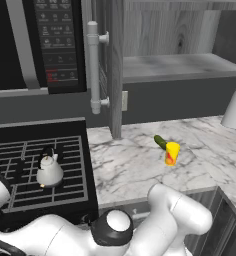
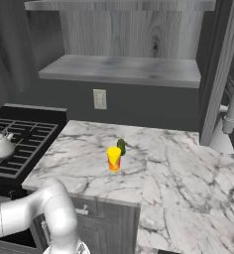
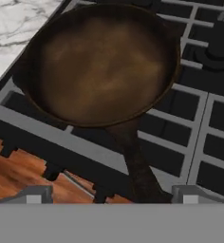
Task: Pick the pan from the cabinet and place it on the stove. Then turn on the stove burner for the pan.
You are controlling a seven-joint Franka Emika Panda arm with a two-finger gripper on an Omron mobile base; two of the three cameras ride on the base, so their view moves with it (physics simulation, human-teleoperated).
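The skillet (image 3: 104, 61) lay empty above the stove (image 3: 199, 137) grates, its handle running back between the fingers (image 3: 109, 198); whether they gripped it, I couldn't tell.

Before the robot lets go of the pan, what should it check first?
1. The pan is over the stove grates: ok, it sits above the black grid.
2. Pan level: ok, its rim looks flat in the hand view.
3. Grip on the pan's handle: cannot tell, the handle runs down between the fingertips but contact is hidden.
4. Pan resting on the grate: cannot tell, no gap or touch is visible.
5. The white kettle is out of the way: cannot tell, it stands on the stove, but how near the pan is unclear.
6. Cabinet door open: ok, it needs no action now.
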